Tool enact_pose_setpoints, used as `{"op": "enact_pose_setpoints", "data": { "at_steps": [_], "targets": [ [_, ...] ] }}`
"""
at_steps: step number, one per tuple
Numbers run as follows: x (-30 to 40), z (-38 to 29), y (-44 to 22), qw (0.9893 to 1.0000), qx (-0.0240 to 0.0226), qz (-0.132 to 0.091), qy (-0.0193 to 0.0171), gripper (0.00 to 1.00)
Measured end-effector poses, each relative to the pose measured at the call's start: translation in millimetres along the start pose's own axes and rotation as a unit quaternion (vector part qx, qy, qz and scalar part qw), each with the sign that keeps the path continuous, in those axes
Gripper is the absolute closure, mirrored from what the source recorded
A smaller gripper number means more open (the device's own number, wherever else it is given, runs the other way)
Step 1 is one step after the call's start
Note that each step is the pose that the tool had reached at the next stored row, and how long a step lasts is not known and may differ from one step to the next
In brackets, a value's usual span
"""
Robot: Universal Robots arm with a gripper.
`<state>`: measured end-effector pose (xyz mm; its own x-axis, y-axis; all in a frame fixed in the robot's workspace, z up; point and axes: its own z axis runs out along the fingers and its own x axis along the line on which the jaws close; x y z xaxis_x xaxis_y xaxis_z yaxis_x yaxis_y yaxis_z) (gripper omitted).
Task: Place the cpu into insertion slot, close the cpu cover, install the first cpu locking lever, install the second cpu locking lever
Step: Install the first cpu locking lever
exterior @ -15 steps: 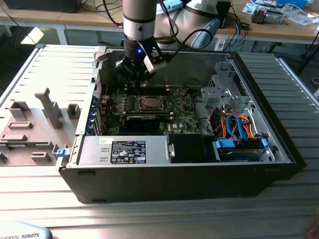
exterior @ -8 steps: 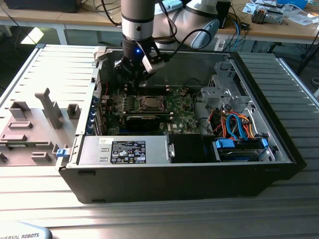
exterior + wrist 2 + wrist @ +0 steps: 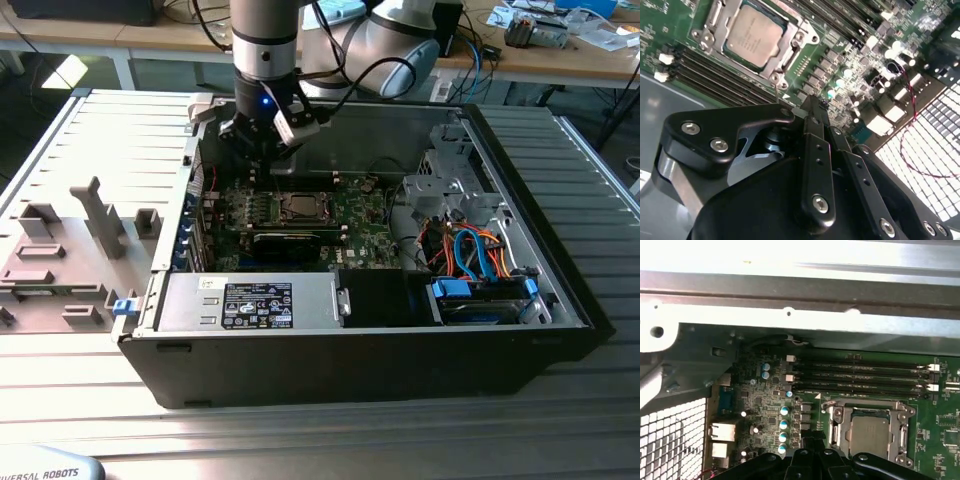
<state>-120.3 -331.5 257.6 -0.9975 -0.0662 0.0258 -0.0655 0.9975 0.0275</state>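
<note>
The cpu (image 3: 752, 34) (light, rigid, fragile; best held by its edges) sits in the insertion slot (image 3: 785, 52) under the cover (image 3: 790, 37), beside the empty, closed claw (image 3: 812, 112).

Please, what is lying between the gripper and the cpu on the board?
In the second wrist view, between the gripper and the cpu lie the cpu cover rim and a thin upright metal lever. No loose item shows there.
</note>
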Motion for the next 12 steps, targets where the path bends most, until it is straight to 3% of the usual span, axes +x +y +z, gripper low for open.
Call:
{"op": "enact_pose_setpoints", "data": {
  "at_steps": [3,12],
  "targets": [
    [3.7,0.3,5.7,1.0000,0.0000,0.000,0.0000,0.89],
    [4.3,0.7,19.6,1.0000,0.0004,-0.003,0.0001,0.89]
  ]
}}
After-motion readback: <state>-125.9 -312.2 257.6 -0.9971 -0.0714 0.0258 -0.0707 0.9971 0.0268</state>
